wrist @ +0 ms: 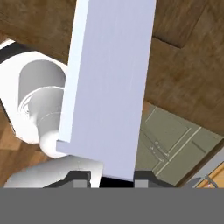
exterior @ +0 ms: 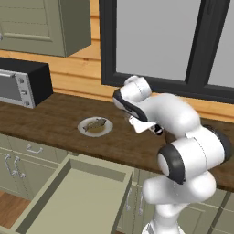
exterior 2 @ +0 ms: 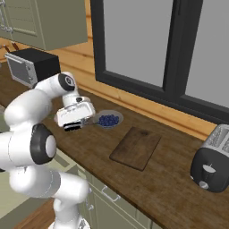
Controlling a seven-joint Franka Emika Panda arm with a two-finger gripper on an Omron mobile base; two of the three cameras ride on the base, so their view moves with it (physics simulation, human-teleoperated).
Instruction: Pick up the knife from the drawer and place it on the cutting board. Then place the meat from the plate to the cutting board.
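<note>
A broad pale silver-grey knife (wrist: 107, 83) runs up the hand view, and my gripper (wrist: 111, 179) is shut on its near end. The hand hovers over the counter, its gripper (exterior 2: 71, 126) left of the cutting board (exterior 2: 136, 147), a dark brown wooden rectangle lying flat. In the left base view the gripper (exterior: 156, 130) is to the right of the plate (exterior: 82, 129), a small white one carrying the brownish-grey meat (exterior: 96, 123). Below the counter the sage-green drawer (exterior: 73, 196) stands pulled out, with nothing inside it.
A grey bowl of blue berries (exterior 2: 108, 120) sits just right of the hand, between it and the board. A dark toaster (exterior 2: 212, 163) stands at the counter's right end, a toaster oven (exterior: 23, 82) at the left. Green cabinet doors (wrist: 175, 140) show below the counter edge.
</note>
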